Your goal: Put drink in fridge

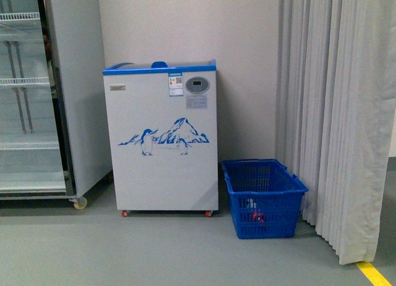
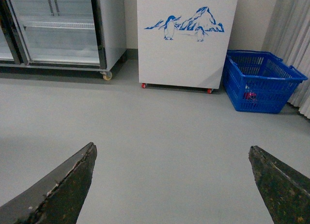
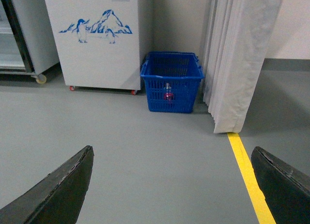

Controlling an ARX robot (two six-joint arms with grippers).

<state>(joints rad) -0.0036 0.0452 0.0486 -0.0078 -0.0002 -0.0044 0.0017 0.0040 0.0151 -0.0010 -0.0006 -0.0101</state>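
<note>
1. The fridge (image 1: pixel 161 137) stood against the wall, with the basket (image 1: pixel 263 199) just beside it on the floor.
2. The drink (image 3: pixel 168 95), showing pink through the mesh, sat low inside the basket, not yet picked up.
3. The left gripper (image 2: pixel 171 147) and right gripper (image 3: pixel 172 149) were spread wide and empty, well apart from the basket. They were probably readied for a grasp once the robot was closer.

The fridge (image 1: pixel 162 174) was white, with blue rim (image 1: pixel 159 68), blue penguin-and-mountain drawing (image 1: pixel 164 137) and red wheels (image 1: pixel 125 213). The basket (image 1: pixel 281 205) was blue, the floor (image 1: pixel 154 252) grey with a yellow stripe (image 1: pixel 375 275), the curtain (image 1: pixel 334 112) off-white.
</note>
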